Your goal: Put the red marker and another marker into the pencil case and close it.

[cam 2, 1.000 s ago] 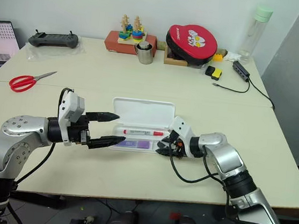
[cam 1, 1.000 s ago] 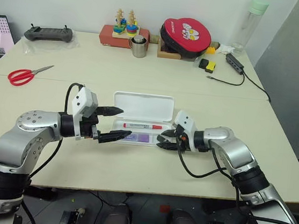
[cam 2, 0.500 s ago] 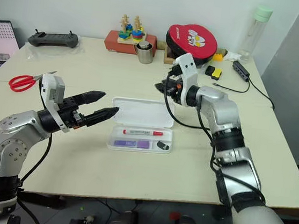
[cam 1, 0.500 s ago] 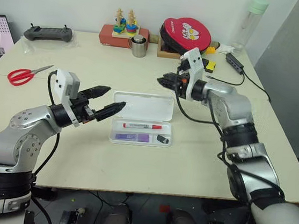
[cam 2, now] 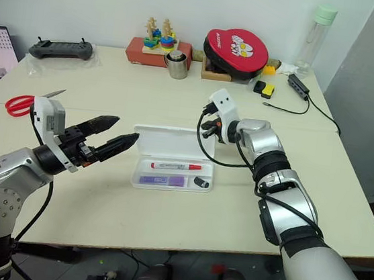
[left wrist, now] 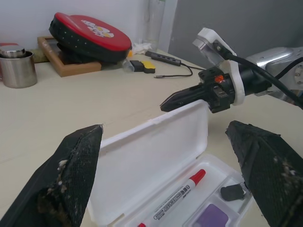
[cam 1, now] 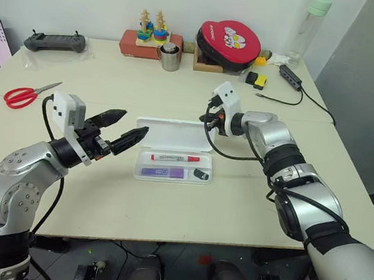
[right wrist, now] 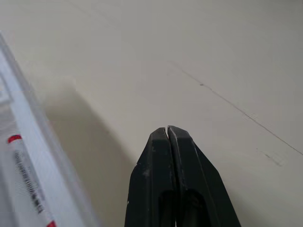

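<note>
red marker (cam 1: pixel 177 158) and purple marker (cam 1: pixel 164 172) lie in the open pencil case (cam 1: pixel 174 134); left gripper (cam 1: pixel 128 132) jaws apart, right gripper (left wrist: pixel 171 100) jaws together behind the lid.

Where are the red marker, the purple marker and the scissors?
red marker (cam 1: pixel 176 158), left eye view, on the middle of its white barrel.
purple marker (cam 1: pixel 163 172), left eye view, on the middle of its body.
scissors (cam 1: pixel 17 97), left eye view, on the red handles.
</note>
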